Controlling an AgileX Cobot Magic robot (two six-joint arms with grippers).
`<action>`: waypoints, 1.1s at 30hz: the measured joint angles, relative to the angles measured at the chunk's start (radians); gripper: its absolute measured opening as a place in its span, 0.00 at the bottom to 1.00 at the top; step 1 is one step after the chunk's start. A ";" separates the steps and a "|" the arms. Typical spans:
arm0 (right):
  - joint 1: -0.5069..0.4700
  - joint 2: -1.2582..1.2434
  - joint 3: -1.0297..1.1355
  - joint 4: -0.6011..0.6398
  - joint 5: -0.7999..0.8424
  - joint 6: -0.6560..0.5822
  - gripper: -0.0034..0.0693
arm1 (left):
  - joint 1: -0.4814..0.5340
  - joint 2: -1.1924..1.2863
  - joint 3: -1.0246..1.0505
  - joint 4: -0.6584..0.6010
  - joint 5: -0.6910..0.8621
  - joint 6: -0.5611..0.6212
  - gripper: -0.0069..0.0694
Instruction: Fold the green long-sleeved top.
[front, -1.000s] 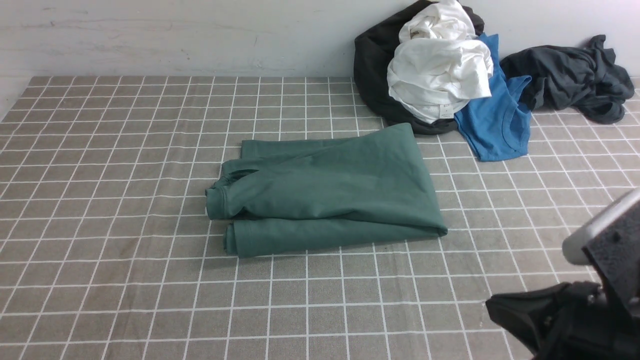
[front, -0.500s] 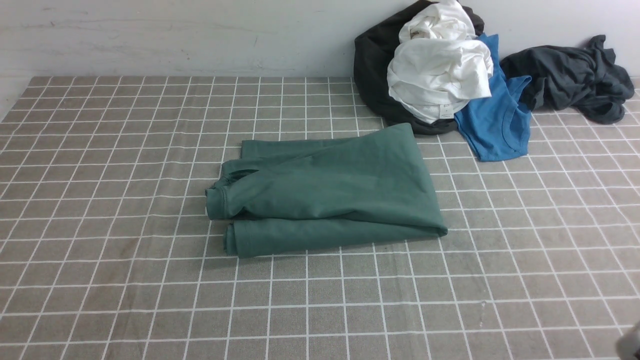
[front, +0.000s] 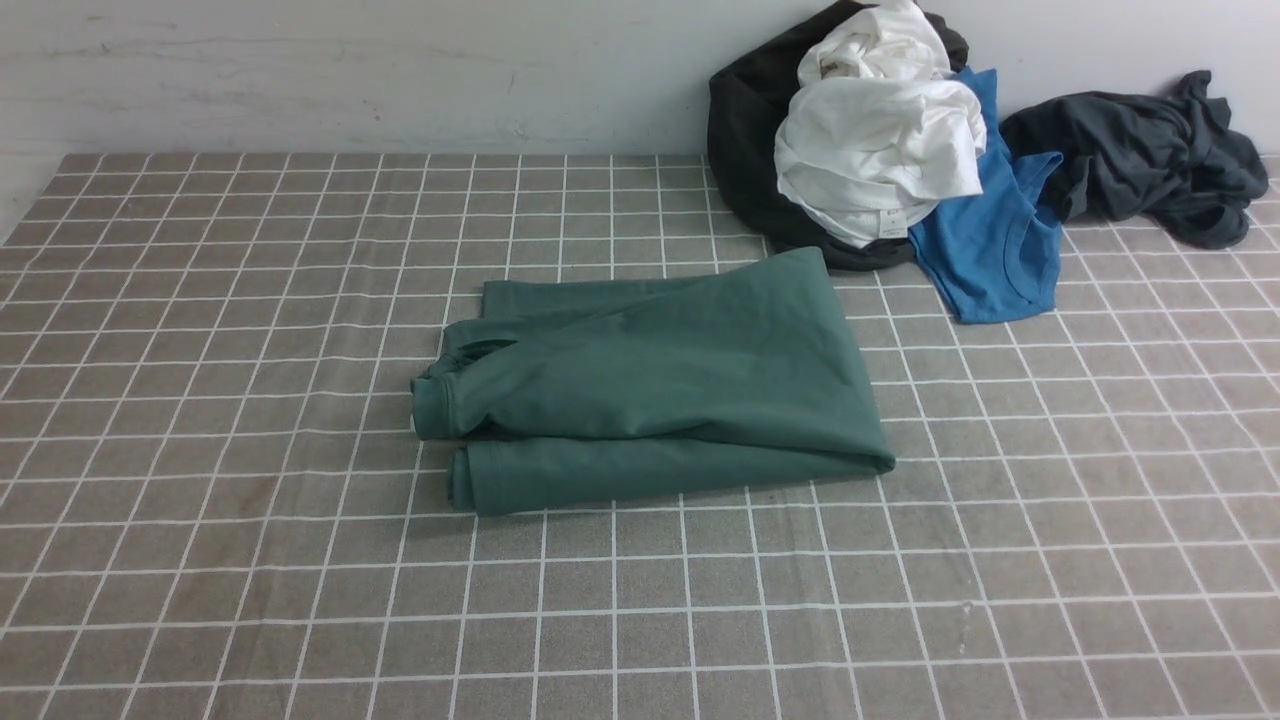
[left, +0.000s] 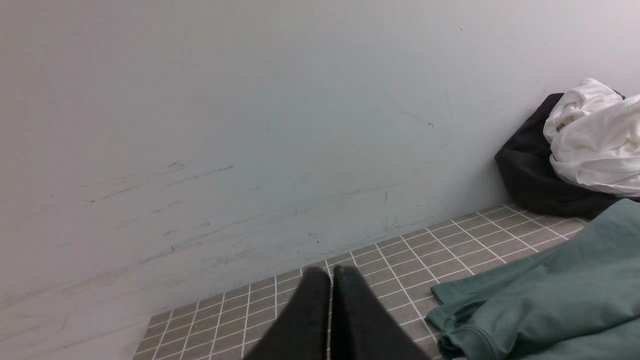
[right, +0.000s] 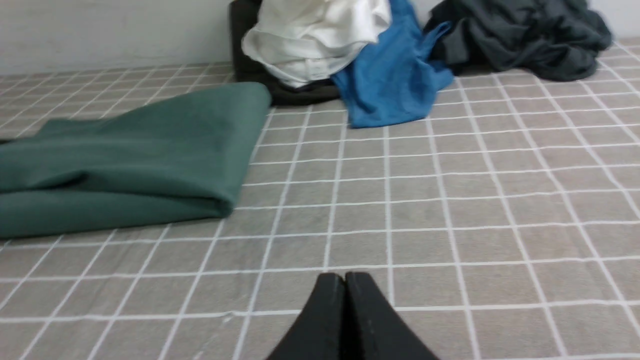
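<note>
both claws, left claw (left: 331, 272) and right claw (right: 345, 278), are closed (empty), apart from the green top (front: 660, 385).

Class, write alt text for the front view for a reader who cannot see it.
A green long-sleeved top lies folded on a grey checked tablecloth. Behind it against the wall sits a heap of white, blue and dark garments. No robot arm shows.

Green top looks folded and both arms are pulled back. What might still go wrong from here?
The green long-sleeved top is folded unevenly: its lower layer juts out at the left edge, so the bundle may loosen if handled. Its far corner lies close to the black garment in the clothes pile, so another pass might snag it.
</note>
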 joint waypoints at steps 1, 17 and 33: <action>-0.025 0.000 0.000 0.004 0.000 -0.010 0.03 | 0.000 0.000 0.000 0.000 0.000 0.000 0.08; -0.091 0.000 0.000 0.008 0.000 -0.083 0.03 | 0.000 0.000 0.000 0.000 0.000 0.000 0.08; -0.091 0.000 0.000 0.014 0.001 -0.084 0.03 | 0.099 0.000 0.140 -0.036 -0.029 0.004 0.08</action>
